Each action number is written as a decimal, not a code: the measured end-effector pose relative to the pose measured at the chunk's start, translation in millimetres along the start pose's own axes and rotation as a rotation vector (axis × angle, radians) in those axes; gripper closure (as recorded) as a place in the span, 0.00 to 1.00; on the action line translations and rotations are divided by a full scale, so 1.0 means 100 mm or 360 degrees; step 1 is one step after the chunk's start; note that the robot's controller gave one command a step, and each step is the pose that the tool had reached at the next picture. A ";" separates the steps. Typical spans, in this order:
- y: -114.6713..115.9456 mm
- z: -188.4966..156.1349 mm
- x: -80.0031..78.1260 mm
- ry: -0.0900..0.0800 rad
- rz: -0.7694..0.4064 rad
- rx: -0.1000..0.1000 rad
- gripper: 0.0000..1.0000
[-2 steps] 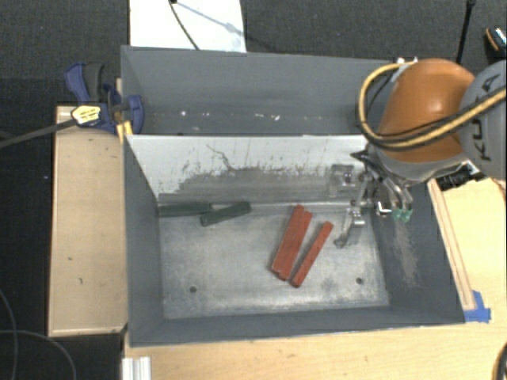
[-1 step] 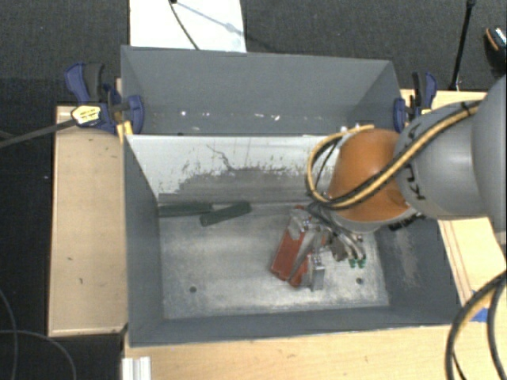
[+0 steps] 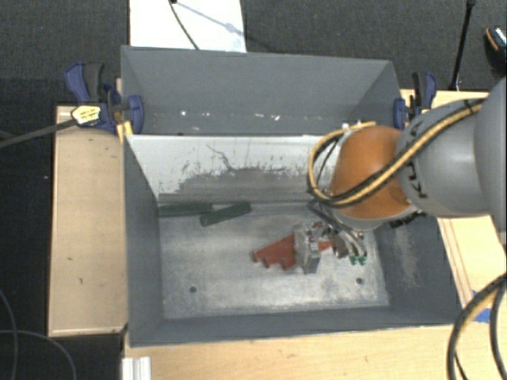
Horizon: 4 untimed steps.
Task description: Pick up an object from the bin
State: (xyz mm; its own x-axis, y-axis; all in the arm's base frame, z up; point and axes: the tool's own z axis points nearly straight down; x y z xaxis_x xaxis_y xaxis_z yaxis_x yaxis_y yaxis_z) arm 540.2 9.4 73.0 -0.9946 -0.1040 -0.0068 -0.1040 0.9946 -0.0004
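gripper (image 3: 309, 253): low at 3 o'clock end of red block (image 3: 273, 253), likely to grasp; open or closed, cannot tell
dark green stick (image 3: 214, 210): 10 o'clock, apart

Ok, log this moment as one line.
gripper: low over right end of flat red angular piece, mid-floor of grey metal bin | hold: cannot tell | also: dark green long bar at back wall
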 end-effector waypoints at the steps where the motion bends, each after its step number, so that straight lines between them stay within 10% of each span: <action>1: 0.00 0.02 0.01 0.0004 -0.0001 0.0000 0.00; 2: 0.26 0.01 -0.38 0.0002 -0.0374 -0.0003 0.00; 3: 0.25 -0.02 -0.38 0.0012 -0.0370 -0.0002 1.00; 4: 0.05 -1.50 -0.19 -0.0005 -0.0415 0.0002 1.00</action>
